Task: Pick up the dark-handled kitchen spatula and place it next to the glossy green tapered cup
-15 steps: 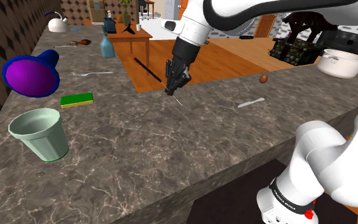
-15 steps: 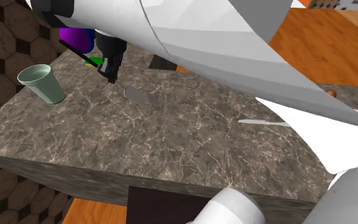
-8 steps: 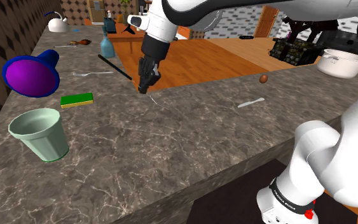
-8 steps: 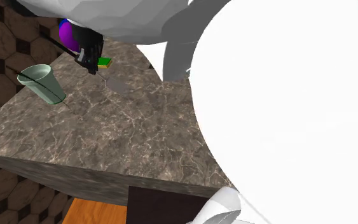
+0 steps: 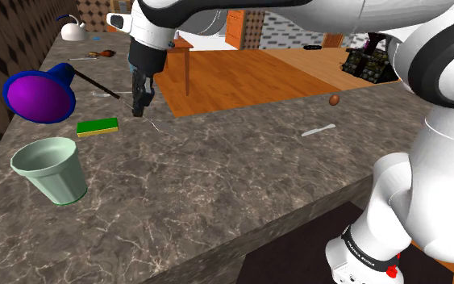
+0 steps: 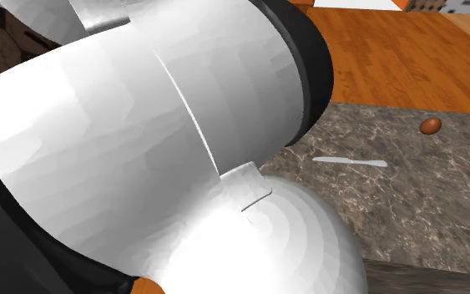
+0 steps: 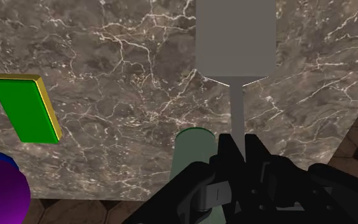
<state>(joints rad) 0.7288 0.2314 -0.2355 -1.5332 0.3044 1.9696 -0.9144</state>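
spatula (image 7: pixel 236 38) hangs clasped by its stem in the closed tool (image 5: pixel 139 110) above the marbled bench (image 5: pixel 241 177), dark handle jutting toward the purple and blue vessel (image 5: pixel 38 97), green sponge (image 5: pixel 97 126) lying between tool and pale green cup (image 5: pixel 52 169)

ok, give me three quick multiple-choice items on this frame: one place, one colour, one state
1. The sponge lies: A in the cup; B on the counter; C in the claw.
2. The spatula blade is: A red; B grey; C blue.
3. The claw is: A open; B shut on the cup; C shut on the spatula.
1 B: it lies flat on the counter, apart from the cup. 2 B: the wrist view shows a grey blade. 3 C: the fingers clasp its neck.
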